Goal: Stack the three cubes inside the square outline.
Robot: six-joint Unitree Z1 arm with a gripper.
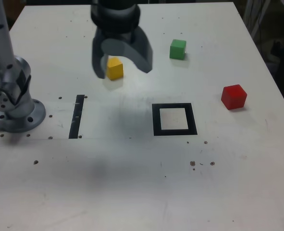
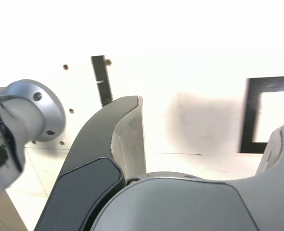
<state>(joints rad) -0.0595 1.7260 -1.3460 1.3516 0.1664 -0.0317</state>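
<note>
Behind the gripper (image 1: 123, 72), 1 yellow cube (image 1: 115, 70).

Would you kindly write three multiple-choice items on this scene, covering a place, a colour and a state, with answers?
1. In the exterior view, what lies directly left of the black square tape outline?
A) the red cube
B) the straight black strip
C) the green cube

2. Which colour is the cube farthest right in the exterior view?
A) yellow
B) green
C) red

3. How does the grey two-fingered hand stand?
A) open
B) shut
C) shut on a cube

Answers:
1. B: the straight black strip lies between the arm's base and the outline.
2. C: the red cube sits beyond the outline, near the table's right edge.
3. A: the hand's fingers stand wide apart, nothing between them.
</note>
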